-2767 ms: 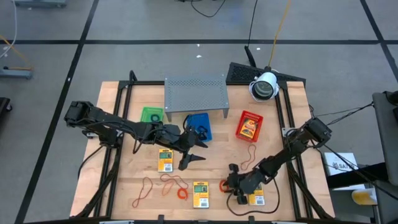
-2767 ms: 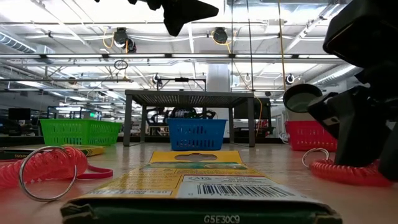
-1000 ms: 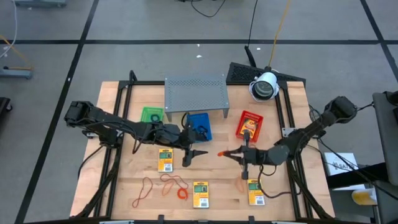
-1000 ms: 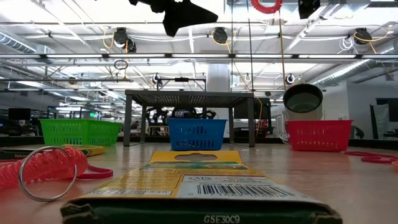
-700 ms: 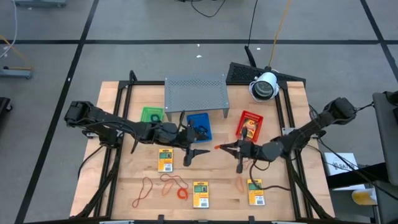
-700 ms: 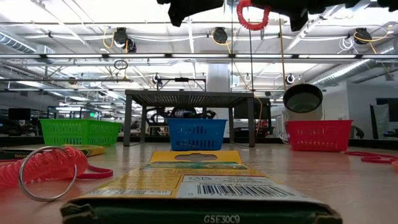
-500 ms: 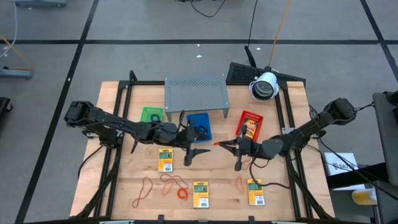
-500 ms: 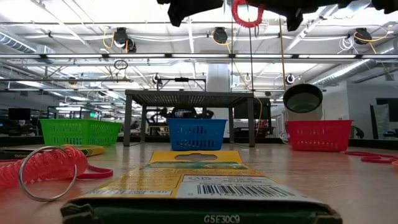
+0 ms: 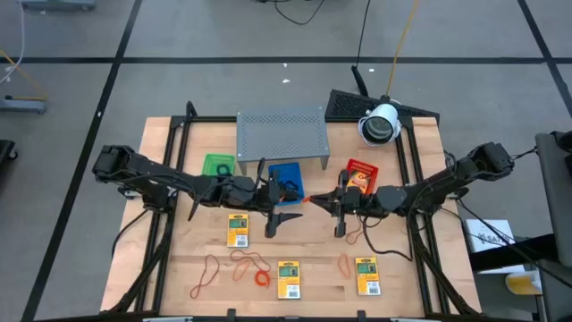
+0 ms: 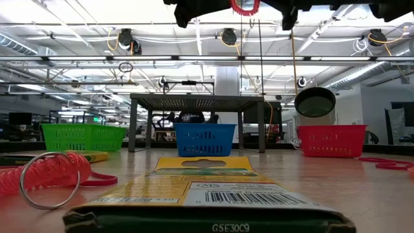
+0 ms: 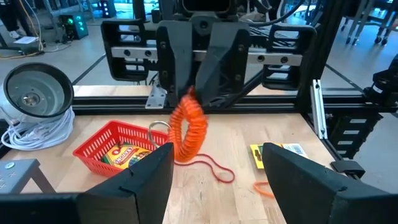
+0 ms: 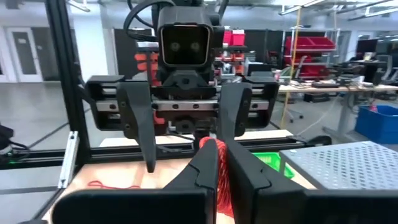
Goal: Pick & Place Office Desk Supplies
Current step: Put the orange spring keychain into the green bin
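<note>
An orange-red coil with a metal ring hangs in the air over the table's middle, held by my right gripper, which is shut on it. My left gripper stands open just to the coil's left and faces it, fingers apart with nothing between them. In the right wrist view its open fingers flank the coil. The low view shows only the coil's bottom, high above the table. Three yellow packets lie flat on the near half. My right gripper pinches the coil's upper turns between its two fingers. They come in about level from the table's right and point toward the left gripper. The coil hangs below the fingertips, clear of the table, its metal ring at one side.
Green, blue and red trays stand in front of the grey perforated shelf. Thin orange loops and another red coil lie near the front edge. A white lamp head sits far right.
My right gripper has closed on the coil and carried it toward the table's far edge and a little left, up to the open left gripper. The coil has been lifted clear of the table.
</note>
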Motion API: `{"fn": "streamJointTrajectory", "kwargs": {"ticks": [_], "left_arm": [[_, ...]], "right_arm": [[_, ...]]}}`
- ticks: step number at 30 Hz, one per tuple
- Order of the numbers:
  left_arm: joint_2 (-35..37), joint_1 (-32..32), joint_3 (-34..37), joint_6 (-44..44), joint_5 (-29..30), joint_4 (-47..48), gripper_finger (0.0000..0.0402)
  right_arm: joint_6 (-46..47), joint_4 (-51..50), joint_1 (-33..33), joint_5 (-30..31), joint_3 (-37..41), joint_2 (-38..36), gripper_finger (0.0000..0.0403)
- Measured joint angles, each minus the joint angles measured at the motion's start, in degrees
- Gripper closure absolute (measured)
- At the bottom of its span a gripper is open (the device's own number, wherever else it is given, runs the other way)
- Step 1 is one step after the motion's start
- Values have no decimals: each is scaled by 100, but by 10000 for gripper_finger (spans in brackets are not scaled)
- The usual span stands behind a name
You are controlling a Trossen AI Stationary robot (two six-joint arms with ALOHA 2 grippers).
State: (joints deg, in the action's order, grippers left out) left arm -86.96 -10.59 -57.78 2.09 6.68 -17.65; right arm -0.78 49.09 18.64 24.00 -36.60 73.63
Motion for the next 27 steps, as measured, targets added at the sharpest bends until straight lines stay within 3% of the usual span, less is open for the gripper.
{"fn": "streamJointTrajectory", "kwargs": {"ticks": [10,27], "left_arm": [[0,7,0,-7,435,-71,147],[0,162,0,326,415,-70,157]], "right_arm": [[157,47,-99,-176,0,0,397],[162,47,-99,-173,1,0,397]]}}
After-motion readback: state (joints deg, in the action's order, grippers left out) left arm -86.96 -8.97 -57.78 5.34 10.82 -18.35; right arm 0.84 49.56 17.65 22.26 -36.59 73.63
